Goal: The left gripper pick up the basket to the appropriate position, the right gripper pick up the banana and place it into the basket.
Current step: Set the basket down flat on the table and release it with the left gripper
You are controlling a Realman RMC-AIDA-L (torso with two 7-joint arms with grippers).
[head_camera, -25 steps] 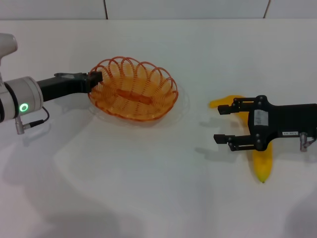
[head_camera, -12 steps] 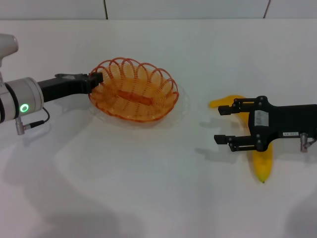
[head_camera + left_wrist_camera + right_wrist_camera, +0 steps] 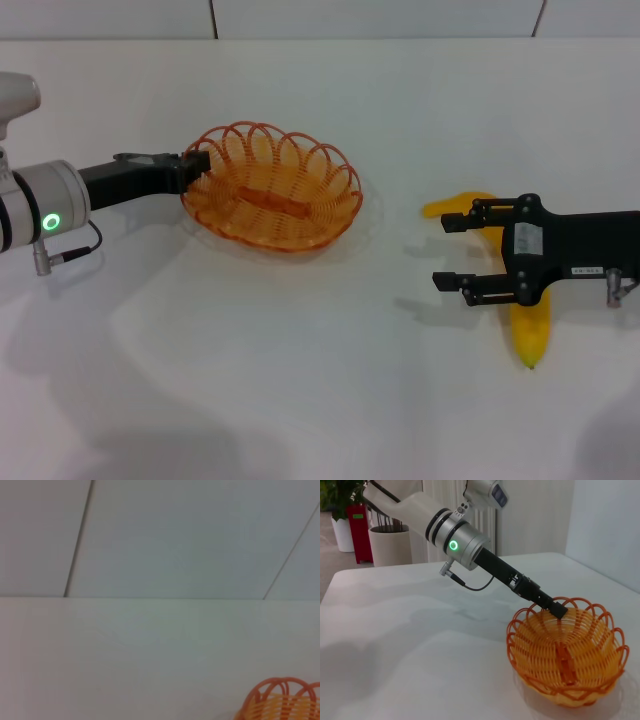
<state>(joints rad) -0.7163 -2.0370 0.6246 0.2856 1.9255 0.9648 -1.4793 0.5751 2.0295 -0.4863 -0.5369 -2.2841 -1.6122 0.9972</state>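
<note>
The orange wire basket (image 3: pixel 272 187) sits left of centre on the white table, and a bit of its looped rim (image 3: pixel 280 702) shows in the left wrist view. My left gripper (image 3: pixel 195 165) is shut on the basket's left rim, also seen in the right wrist view as the left gripper (image 3: pixel 555 608) clamped on the basket (image 3: pixel 567 655). At the right lies the yellow banana (image 3: pixel 530 335), partly hidden under my right gripper (image 3: pixel 443 250). That gripper is open and hovers over the banana's middle, with nothing between its fingers.
The white table (image 3: pixel 300 380) stretches wide in front of and between the two arms. A tiled wall (image 3: pixel 380 18) borders the far edge. Off the table stand a white plant pot (image 3: pixel 385 542) and a red object (image 3: pixel 357 530).
The basket and my left gripper have shifted slightly right and toward me together. The right gripper and the banana have not moved.
</note>
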